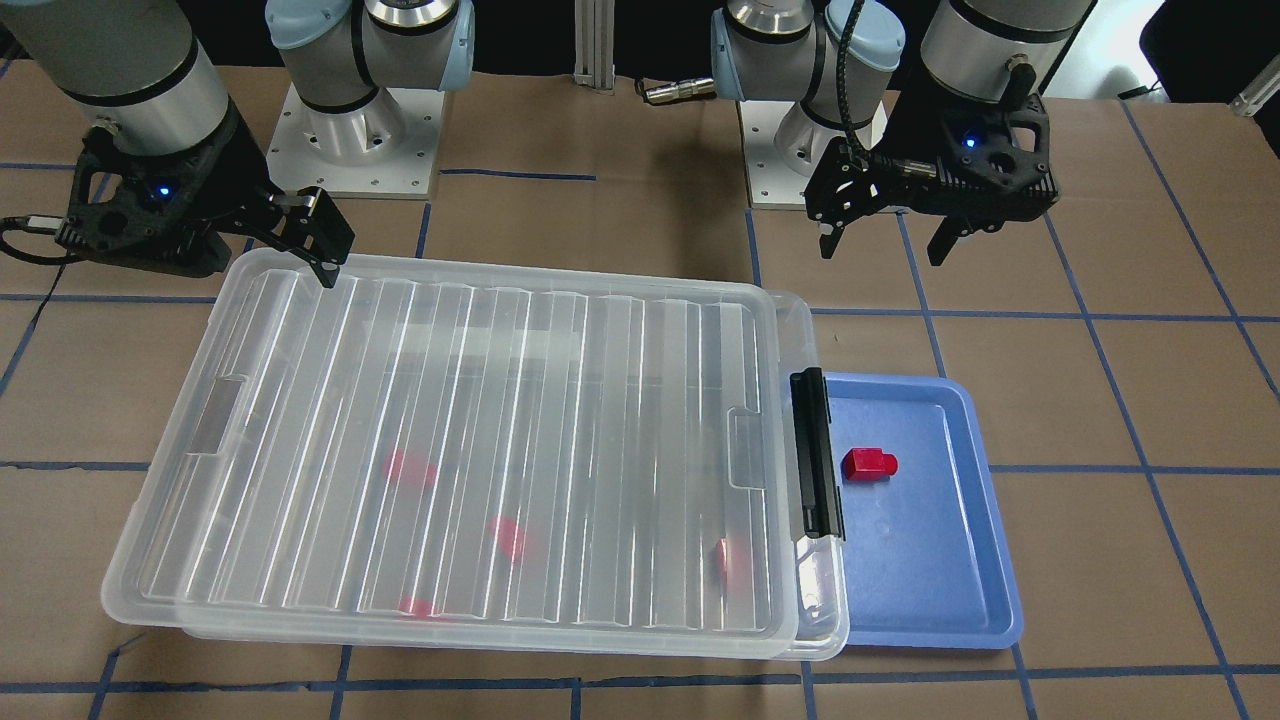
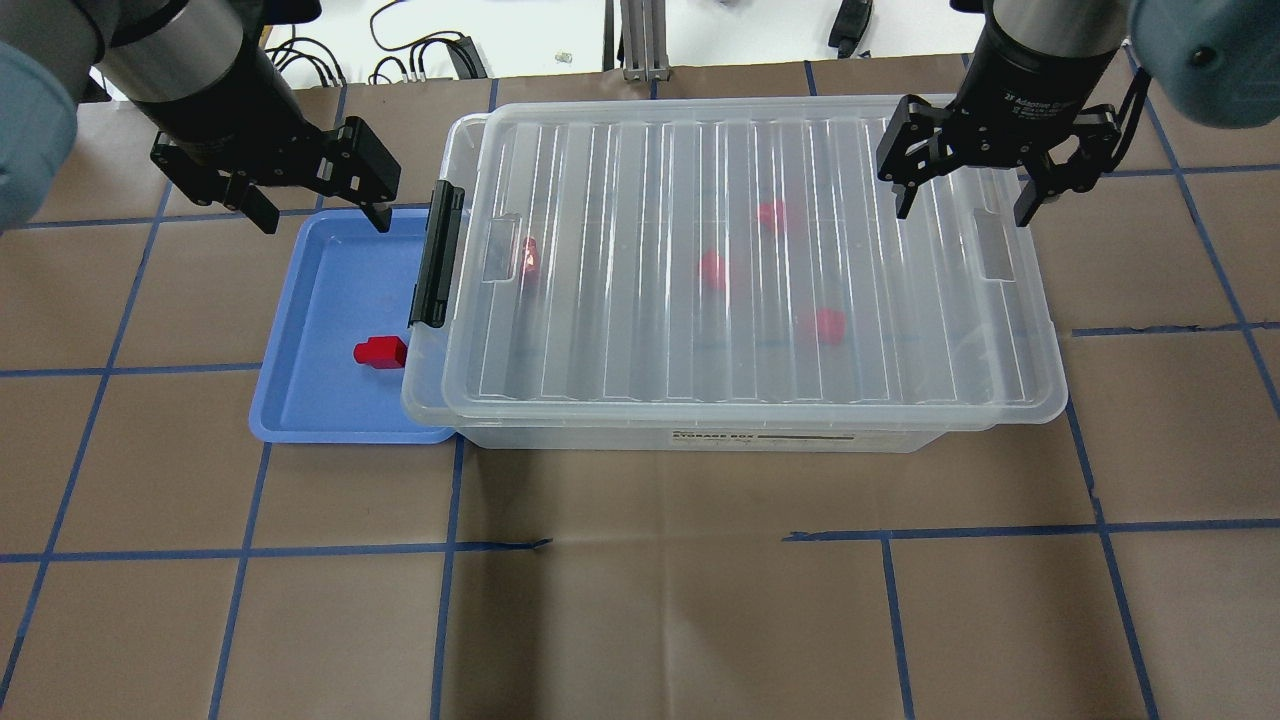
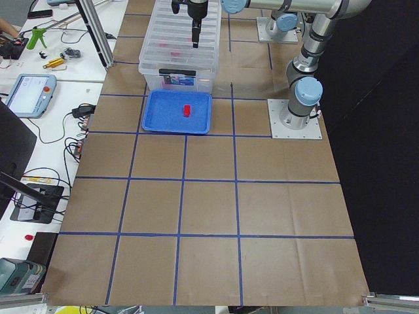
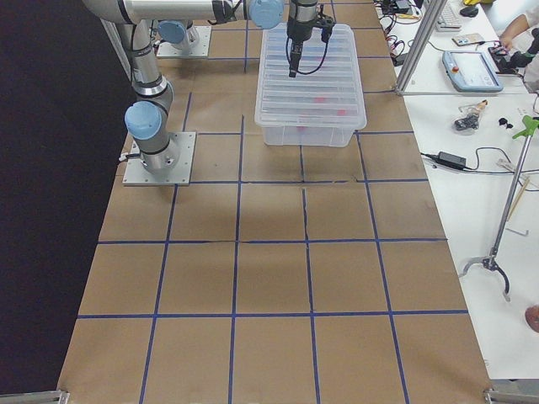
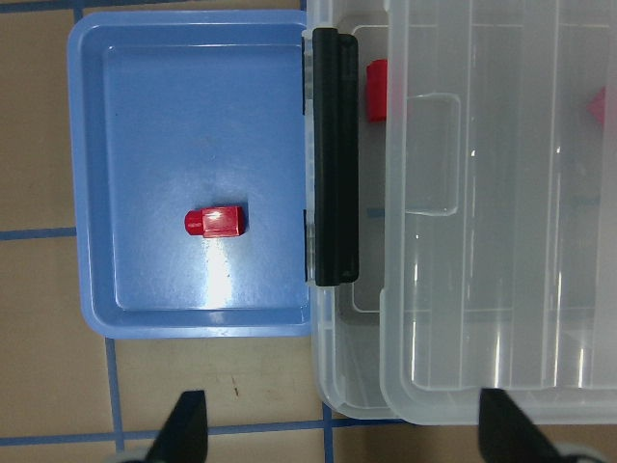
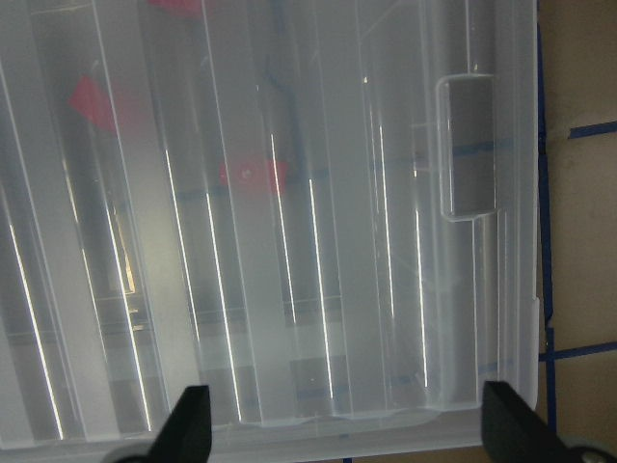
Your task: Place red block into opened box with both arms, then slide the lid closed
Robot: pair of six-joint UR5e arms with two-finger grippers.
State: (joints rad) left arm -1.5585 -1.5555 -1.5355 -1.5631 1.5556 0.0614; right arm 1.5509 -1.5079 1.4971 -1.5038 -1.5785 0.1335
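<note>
One red block [image 2: 380, 352] is waiting in the blue tray [image 2: 300, 400], left of the nearly covered box [image 2: 700, 437]. I am holding both claws apart, empty: left claw [image 2: 325, 220] above the tray, likely for picking; right claw [image 2: 962, 210] above the lid [image 2: 640, 330], likely for sliding it.

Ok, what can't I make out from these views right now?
1. Blocks inside the box: only red smears through the ribbed lid, overhead and front; orientation unreadable.
2. Side views: left gripper and right gripper too small to judge.
3. Wrist views: the bottom edge cuts off both grippers' fingers.
</note>
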